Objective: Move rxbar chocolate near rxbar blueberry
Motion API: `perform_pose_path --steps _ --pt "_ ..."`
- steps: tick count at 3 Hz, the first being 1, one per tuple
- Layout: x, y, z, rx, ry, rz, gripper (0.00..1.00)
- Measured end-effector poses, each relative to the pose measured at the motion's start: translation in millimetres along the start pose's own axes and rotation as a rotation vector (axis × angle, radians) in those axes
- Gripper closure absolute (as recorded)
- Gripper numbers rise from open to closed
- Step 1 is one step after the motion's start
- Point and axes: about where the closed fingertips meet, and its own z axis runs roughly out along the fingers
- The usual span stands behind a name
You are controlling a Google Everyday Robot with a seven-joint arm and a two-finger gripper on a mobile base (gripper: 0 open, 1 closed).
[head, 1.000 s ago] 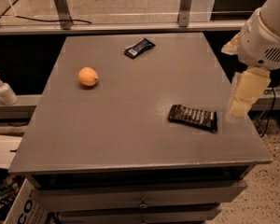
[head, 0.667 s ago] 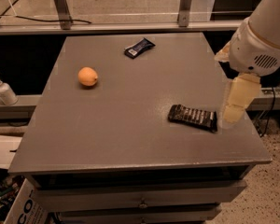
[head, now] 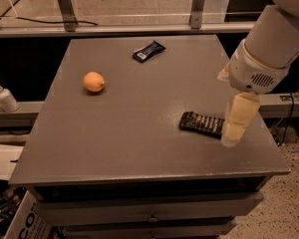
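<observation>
From where I stand, the nearest thing on the grey table [head: 134, 153] is the rxbar chocolate [head: 199, 123]. It lies flat at about four o'clock on the tabletop, not far from the front edge, with its pale lettering facing up. The gripper [head: 231, 135] hangs at the bar's three o'clock end, and its pale tip overlaps that end of the wrapper from my angle. Whether it is open or closed I cannot tell, nor whether it touches the bar yet.

Over the last second the gripper has slid in from the right edge of the table and dropped lower, closing on the bar. The bar itself has not budged. I read this as the final approach before a grasp, so the carrying part of the job has not begun.

Farther back, at about ten o'clock, sits an orange [head: 93, 81]. It has not moved and is well apart from both bars. Farthest away, near twelve o'clock by the back edge, the rxbar blueberry [head: 148, 51] lies at a slant with its white patch toward the left.

The two bars are well apart. Once the chocolate bar is picked up, it will have to travel toward eleven o'clock across open tabletop, and I'd judge the orange sits left of that path.
</observation>
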Motion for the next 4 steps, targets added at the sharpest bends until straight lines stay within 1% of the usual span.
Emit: perform_pose_path --steps 3,4 --pt "-5.8 -9.7 39.8 -0.019 0.013 -0.007 0.00" --pt "-0.6 -15.8 60.7 -0.015 0.026 -0.002 0.00"
